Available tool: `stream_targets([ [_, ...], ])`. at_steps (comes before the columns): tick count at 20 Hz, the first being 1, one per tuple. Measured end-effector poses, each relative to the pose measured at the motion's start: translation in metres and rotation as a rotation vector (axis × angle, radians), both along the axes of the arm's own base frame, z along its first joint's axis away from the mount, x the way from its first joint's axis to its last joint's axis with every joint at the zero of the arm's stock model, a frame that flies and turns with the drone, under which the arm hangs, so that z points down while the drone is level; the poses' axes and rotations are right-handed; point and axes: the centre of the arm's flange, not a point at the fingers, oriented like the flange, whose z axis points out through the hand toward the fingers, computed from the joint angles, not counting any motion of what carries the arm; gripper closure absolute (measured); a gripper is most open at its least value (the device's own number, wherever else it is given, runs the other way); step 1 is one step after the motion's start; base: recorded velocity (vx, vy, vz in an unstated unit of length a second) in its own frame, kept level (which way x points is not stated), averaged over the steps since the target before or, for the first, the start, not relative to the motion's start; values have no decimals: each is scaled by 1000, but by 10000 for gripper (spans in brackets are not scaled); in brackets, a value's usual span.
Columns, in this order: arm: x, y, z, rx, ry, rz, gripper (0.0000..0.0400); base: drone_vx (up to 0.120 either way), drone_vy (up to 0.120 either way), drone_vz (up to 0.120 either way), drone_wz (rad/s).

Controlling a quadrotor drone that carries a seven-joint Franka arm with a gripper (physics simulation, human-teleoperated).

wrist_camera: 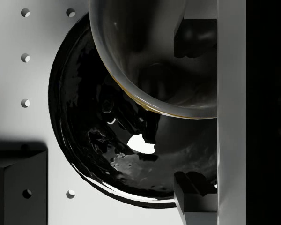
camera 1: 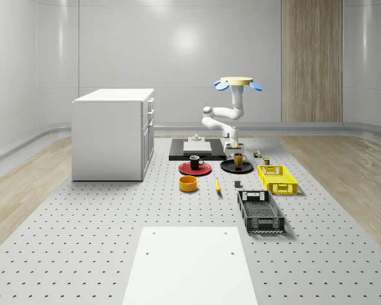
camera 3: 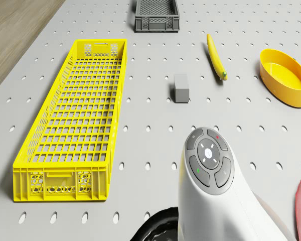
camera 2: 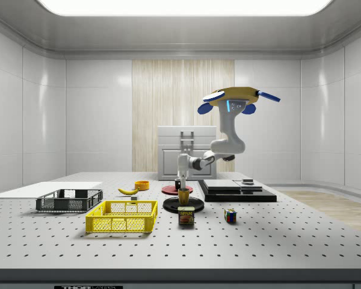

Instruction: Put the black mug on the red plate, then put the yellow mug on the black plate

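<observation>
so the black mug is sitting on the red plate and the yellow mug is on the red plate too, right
Not quite. The black mug is on the red plate, but the yellow mug stands on the black plate, not the red one. The whole-scene view shows this, with the hovering drone's hand just above the yellow mug.

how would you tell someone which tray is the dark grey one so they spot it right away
Start at the white cabinet on the perforated table, then look across to the whole-scene view's right, where two long mesh crates lie. The dark grey crate is the one nearer the camera, just in front of the yellow crate; its colour sets it apart.
</observation>
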Motion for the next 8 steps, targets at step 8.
stream_targets([
  [8, 0, 0, -25, 0, 0, 0, 5, 0, 0, 0, 0],
])
